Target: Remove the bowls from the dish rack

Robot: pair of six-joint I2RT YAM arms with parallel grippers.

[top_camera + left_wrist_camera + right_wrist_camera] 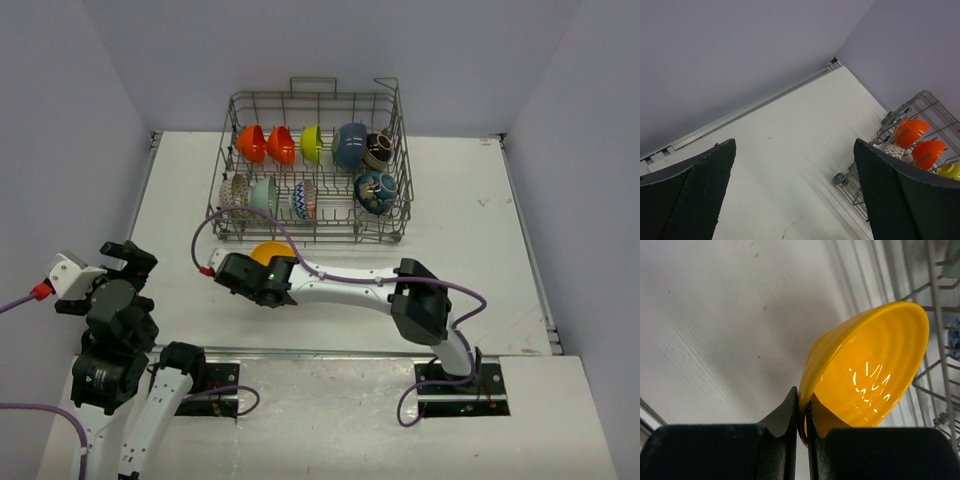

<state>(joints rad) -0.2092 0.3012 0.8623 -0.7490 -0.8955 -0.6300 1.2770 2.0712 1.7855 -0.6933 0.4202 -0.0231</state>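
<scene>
The grey wire dish rack (398, 120) stands at the back of the table with several bowls on edge in it: orange (250, 142), red (281, 144), yellow-green (312, 142), blue (349, 144), black-and-cream (377, 151), dark teal patterned (375, 192), zigzag (304, 199), mint (265, 195) and speckled (234, 191). My right gripper (803, 407) is shut on the rim of the yellow bowl (870, 375), held just in front of the rack's left half (266, 252). My left gripper (795, 195) is open and empty near the table's left front; the orange bowl (910, 131) shows in its view.
The white table (470, 260) has a metal rail along its front edge (350, 352). Grey walls close in the back and sides. The rack's corner foot (840, 178) shows in the left wrist view. A purple cable (225, 215) loops over the right arm.
</scene>
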